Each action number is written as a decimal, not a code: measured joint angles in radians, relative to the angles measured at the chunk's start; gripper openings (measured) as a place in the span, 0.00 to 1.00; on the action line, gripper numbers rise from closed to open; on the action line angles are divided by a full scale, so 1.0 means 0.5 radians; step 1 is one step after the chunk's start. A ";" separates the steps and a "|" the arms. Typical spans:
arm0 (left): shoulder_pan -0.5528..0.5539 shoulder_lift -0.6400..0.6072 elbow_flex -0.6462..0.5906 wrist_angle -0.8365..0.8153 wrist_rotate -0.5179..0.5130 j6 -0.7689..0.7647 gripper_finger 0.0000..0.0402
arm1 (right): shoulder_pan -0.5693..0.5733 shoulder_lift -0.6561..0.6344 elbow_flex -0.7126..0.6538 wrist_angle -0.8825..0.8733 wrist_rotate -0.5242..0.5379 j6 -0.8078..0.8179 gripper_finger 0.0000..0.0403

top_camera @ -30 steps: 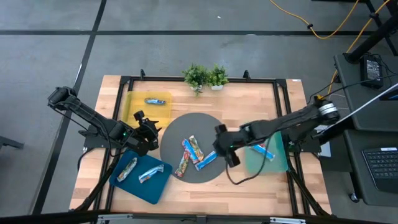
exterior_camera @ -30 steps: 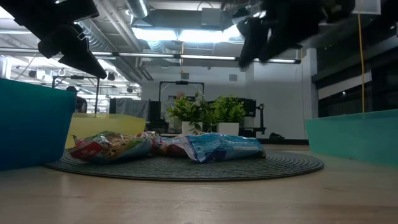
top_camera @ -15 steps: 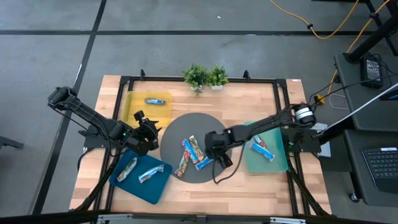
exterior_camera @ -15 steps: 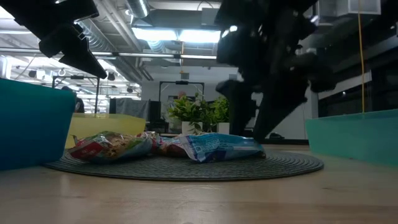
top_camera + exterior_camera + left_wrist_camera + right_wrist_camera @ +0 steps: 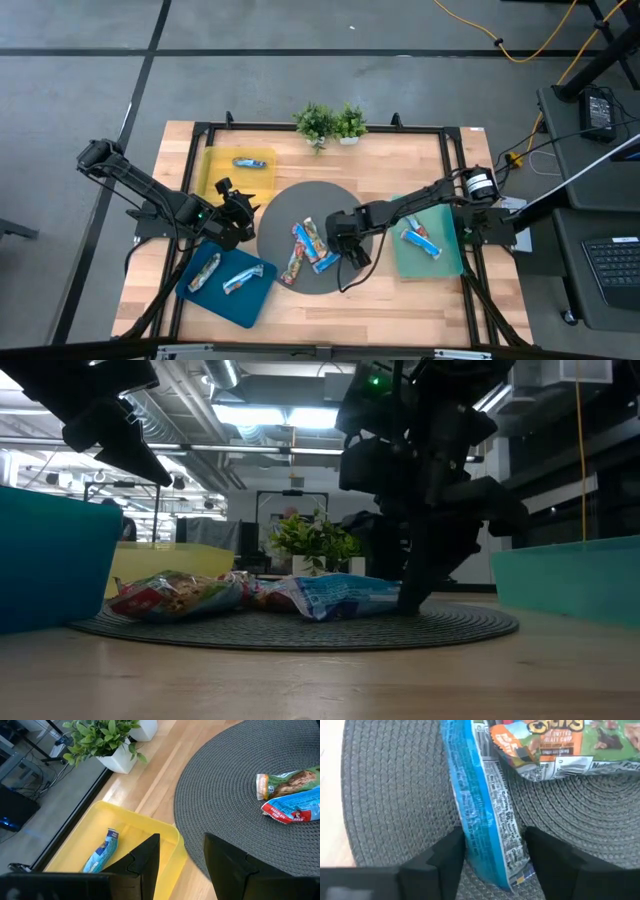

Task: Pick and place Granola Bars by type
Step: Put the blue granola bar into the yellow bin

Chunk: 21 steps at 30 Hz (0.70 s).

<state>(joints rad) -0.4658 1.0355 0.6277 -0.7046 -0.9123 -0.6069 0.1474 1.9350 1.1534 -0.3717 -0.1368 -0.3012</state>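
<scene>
Several granola bars lie on the round grey mat (image 5: 285,215): multicoloured ones (image 5: 316,236) (image 5: 293,268) and a blue bar (image 5: 328,261). My right gripper (image 5: 343,254) is down over the blue bar (image 5: 480,815), open, one finger on each long side of it. My left gripper (image 5: 240,214) hangs open and empty above the table between the yellow tray (image 5: 215,178) and the mat. One blue bar (image 5: 250,161) lies in the yellow tray, two bars (image 5: 205,272) (image 5: 243,280) in the blue tray, two (image 5: 422,238) in the green tray. My right gripper comes from above, slanting down, with its fingers (image 5: 445,862) across the blue bar near one end (image 5: 512,870). They stand close against both long edges; whether they touch, I cannot tell. The bar lies flat on the mat.
Two potted plants (image 5: 330,123) stand at the table's far edge. The blue tray (image 5: 190,292) is at the near left, the green tray (image 5: 445,262) at the right. A multicoloured bar (image 5: 555,742) lies right beside the blue bar. Bare wood runs along the near edge.
My right gripper has come down to the blue bar on the mat, tipping more steeply downward. The bars have stayed where they were.
</scene>
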 joint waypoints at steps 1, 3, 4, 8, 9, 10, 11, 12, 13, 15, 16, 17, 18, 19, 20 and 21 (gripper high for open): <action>0.000 0.000 0.000 0.000 0.000 0.000 0.36 | 0.000 0.000 0.000 0.001 0.000 -0.004 0.50; 0.000 0.000 0.000 -0.001 0.000 0.000 0.36 | 0.000 0.000 0.000 0.003 0.002 0.002 0.43; 0.000 0.000 0.000 -0.001 0.001 0.000 0.36 | 0.000 0.000 0.000 0.007 0.004 0.006 0.39; 0.000 0.000 0.000 -0.001 0.001 0.000 0.36 | 0.001 0.000 0.000 0.009 0.008 0.019 0.25; 0.000 0.000 0.000 -0.002 0.001 0.000 0.36 | 0.001 0.000 0.000 0.009 0.008 0.026 0.22; 0.000 0.000 0.000 -0.002 0.001 0.000 0.36 | 0.000 0.000 0.001 0.009 0.008 0.037 0.19; 0.000 0.000 0.000 -0.001 0.001 0.000 0.36 | 0.000 0.000 0.001 0.009 0.008 0.055 0.17; 0.000 0.000 0.000 -0.002 0.002 0.000 0.36 | 0.000 -0.001 0.001 0.007 0.008 0.061 0.15; 0.000 0.000 0.000 -0.002 0.001 0.000 0.36 | 0.000 -0.001 0.002 0.002 0.008 0.063 0.14; 0.000 0.000 0.000 -0.002 0.001 0.000 0.36 | 0.001 -0.024 0.002 -0.032 0.007 0.070 0.14; 0.000 0.000 0.000 -0.002 0.002 0.000 0.36 | 0.001 -0.041 0.000 -0.045 0.006 0.082 0.14; 0.000 0.000 0.000 -0.002 0.003 0.000 0.36 | 0.001 -0.065 0.000 -0.044 0.007 0.116 0.14; 0.000 0.000 0.000 -0.003 0.004 0.000 0.36 | 0.002 -0.101 -0.001 -0.049 0.007 0.146 0.15; 0.000 0.000 0.000 -0.003 0.004 0.000 0.36 | 0.002 -0.149 -0.001 -0.050 0.006 0.181 0.15; 0.000 0.000 0.000 -0.003 0.004 0.000 0.36 | 0.002 -0.206 -0.001 -0.054 0.006 0.211 0.15; 0.000 0.000 0.000 -0.003 0.004 0.000 0.36 | 0.002 -0.258 0.000 -0.053 0.005 0.236 0.15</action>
<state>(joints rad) -0.4659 1.0355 0.6277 -0.7063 -0.9104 -0.6067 0.1482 1.8062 1.1534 -0.3982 -0.1340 -0.1831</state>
